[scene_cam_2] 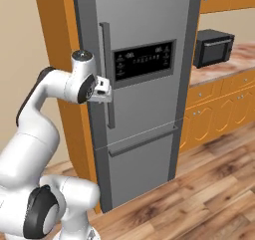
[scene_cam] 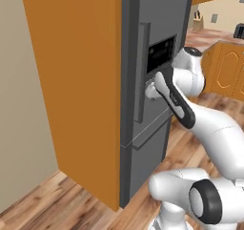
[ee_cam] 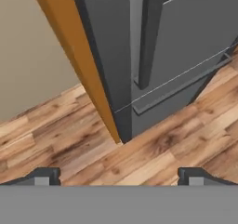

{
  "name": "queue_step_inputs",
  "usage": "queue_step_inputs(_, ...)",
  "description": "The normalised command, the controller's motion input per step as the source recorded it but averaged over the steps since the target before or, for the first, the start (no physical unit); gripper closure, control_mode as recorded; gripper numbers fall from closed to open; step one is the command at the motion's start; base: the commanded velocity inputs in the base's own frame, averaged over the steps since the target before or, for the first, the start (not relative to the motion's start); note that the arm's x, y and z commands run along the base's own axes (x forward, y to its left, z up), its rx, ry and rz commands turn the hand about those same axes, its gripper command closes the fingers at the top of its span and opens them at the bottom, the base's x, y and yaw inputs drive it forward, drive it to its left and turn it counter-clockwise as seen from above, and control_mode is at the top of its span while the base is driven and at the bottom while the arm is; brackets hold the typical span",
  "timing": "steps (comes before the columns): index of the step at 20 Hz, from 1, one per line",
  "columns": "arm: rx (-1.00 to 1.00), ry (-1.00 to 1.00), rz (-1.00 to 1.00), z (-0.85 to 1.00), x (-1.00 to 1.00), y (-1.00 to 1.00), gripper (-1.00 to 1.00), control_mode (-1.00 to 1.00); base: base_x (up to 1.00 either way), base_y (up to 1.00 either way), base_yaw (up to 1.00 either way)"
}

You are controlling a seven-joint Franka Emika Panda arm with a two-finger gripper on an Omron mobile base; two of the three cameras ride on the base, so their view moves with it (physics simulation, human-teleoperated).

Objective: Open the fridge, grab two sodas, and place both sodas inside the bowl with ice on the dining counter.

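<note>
The tall grey steel fridge (scene_cam_2: 144, 109) stands shut, with a black display panel (scene_cam_2: 143, 60) and a long vertical handle (scene_cam_2: 107, 74) on its door. My gripper (scene_cam_2: 103, 95) hangs just left of that handle at mid height, pointing down along the door. The left base view has the gripper (scene_cam: 151, 89) close to the handle (scene_cam: 141, 71), in front of the fridge (scene_cam: 152, 129). From the hand view, the fingertips (ee_cam: 44, 175) stand wide apart with nothing between them, so the gripper (ee_cam: 118, 177) is open above the handle's lower end (ee_cam: 148, 42). The sodas are hidden behind the door. The bowl with ice and the dining counter are out of view.
Orange casing (scene_cam: 76, 81) flanks the fridge's left side, next to a beige wall (scene_cam: 19, 105). To the right runs a wall counter (scene_cam_2: 224, 67) with a black microwave (scene_cam_2: 213, 47) and orange cabinets (scene_cam_2: 219, 109). Wooden floor (scene_cam_2: 199, 194) lies open in front.
</note>
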Motion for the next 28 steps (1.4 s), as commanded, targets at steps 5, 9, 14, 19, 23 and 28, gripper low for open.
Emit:
queue_step_inputs(5,0.15,-0.39,0.34,-0.29,0.22,-0.13,-1.0,-1.0,0.0,0.0,0.0)
queue_step_inputs(9,0.16,-0.32,0.38,-0.21,0.28,-0.03,-1.0,-1.0,0.0,0.0,0.0)
queue_step_inputs(14,0.11,-0.28,0.39,-0.13,0.24,-0.03,-1.0,-1.0,0.0,0.0,0.0)
queue_step_inputs(19,0.05,-0.28,0.25,-0.03,0.04,-0.1,-1.0,-1.0,0.0,0.0,0.0)
queue_step_inputs(23,0.01,-0.21,0.03,0.0,0.21,0.0,-1.0,-1.0,0.0,0.0,0.0)
queue_step_inputs(28,0.0,-0.09,-0.12,0.0,0.25,0.04,-1.0,-1.0,0.0,0.0,0.0)
